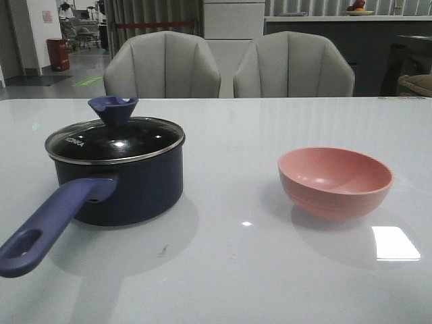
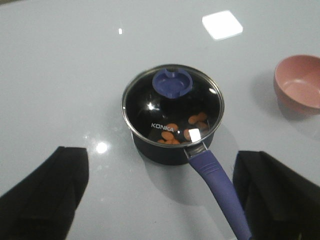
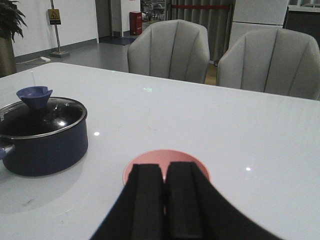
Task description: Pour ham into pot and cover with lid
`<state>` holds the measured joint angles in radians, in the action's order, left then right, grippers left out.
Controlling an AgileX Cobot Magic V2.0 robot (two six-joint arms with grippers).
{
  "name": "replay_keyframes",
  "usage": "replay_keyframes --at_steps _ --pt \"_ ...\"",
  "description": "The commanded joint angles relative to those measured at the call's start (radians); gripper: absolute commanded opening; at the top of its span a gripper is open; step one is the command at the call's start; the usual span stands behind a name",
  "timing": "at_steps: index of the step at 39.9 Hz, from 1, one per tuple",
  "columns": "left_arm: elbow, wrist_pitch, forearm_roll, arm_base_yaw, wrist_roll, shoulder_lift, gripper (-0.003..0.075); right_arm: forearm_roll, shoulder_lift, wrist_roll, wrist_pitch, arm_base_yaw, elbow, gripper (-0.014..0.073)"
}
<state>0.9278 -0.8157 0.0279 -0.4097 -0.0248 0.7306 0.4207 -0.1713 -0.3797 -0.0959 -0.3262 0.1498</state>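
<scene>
Two grey upholstered chairs (image 1: pixel 162 66) stand behind the far edge of the white table (image 1: pixel 229 270), and nothing lies between the two vessels on it. The pot (image 1: pixel 121 182) sits on the left part of the table, its purple-blue handle (image 1: pixel 50 226) reaching toward the near left edge. The lid (image 1: pixel 115 138) rests flat on the pot's rim, blue knob (image 1: pixel 113 108) up. Through the glass, the left wrist view shows the ham (image 2: pixel 182 131) lying on the pot's black bottom as a few small orange pieces. The pink bowl (image 1: pixel 335 182) stands well apart to the right, upright and empty. The left hand (image 2: pixel 160 195) hangs above the pot's near side with its fingers (image 2: pixel 45 195) spread wide, gripping nothing. The right hand (image 3: pixel 165 205) hovers just near of the pink bowl, its fingers (image 3: pixel 147 200) pressed almost together with nothing between them.
</scene>
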Motion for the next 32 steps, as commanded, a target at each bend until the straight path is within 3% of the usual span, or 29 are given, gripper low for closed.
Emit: replay_keyframes --at_steps 1,8,12,15,20,21,24,32 --pt "-0.086 0.159 0.005 -0.008 -0.002 -0.171 0.0606 0.000 -0.008 -0.008 0.070 -0.003 0.028 0.0145" --pt "-0.324 0.291 0.011 -0.008 -0.002 -0.502 0.0600 0.000 -0.008 -0.008 0.070 -0.003 0.028 0.0145" --pt "-0.411 0.309 0.024 -0.008 -0.002 -0.605 0.0540 0.000 -0.008 -0.008 0.070 -0.003 0.028 0.0145" --pt "-0.453 0.319 0.031 -0.008 -0.002 -0.635 0.0426 0.000 -0.008 -0.008 0.070 -0.003 0.028 0.0145" --pt "-0.480 0.341 0.031 -0.008 -0.002 -0.634 0.0122 0.000 -0.008 -0.008 0.070 -0.003 0.028 0.0145" --pt "-0.480 0.342 0.031 -0.008 -0.002 -0.634 0.0097 0.000 -0.008 -0.008 0.070 -0.003 0.028 0.0145" --pt "-0.480 0.354 0.031 -0.008 -0.002 -0.634 0.0144 0.000 -0.008 -0.008 0.070 -0.003 0.028 0.0145" --pt "-0.482 0.356 0.027 -0.008 -0.002 -0.634 0.0132 0.000 -0.008 -0.008 0.070 -0.003 0.028 0.0145"
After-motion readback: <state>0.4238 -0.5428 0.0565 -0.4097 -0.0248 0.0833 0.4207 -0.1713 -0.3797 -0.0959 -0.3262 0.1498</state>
